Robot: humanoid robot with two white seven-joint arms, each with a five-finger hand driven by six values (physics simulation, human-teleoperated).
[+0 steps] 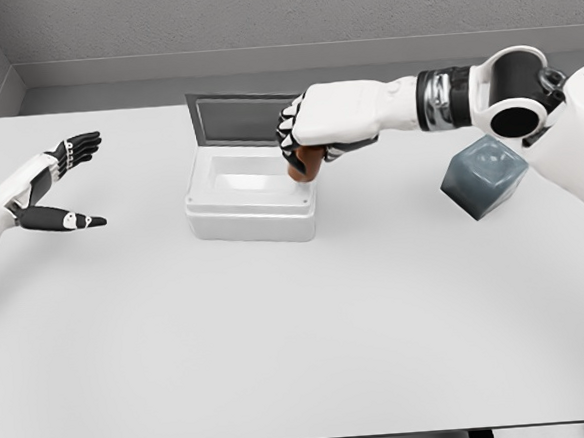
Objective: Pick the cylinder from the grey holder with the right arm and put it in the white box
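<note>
A brown cylinder hangs over the right side of the white box, gripped by my right hand, whose fingers are curled around its top. The box stands in the middle of the table with its grey lid raised at the back. To the right, the grey holder sits tilted on the table, partly behind my right forearm. At the far left my left hand hovers with its fingers spread and nothing in it.
The white table stretches wide in front of the box. A grey wall runs along its far edge.
</note>
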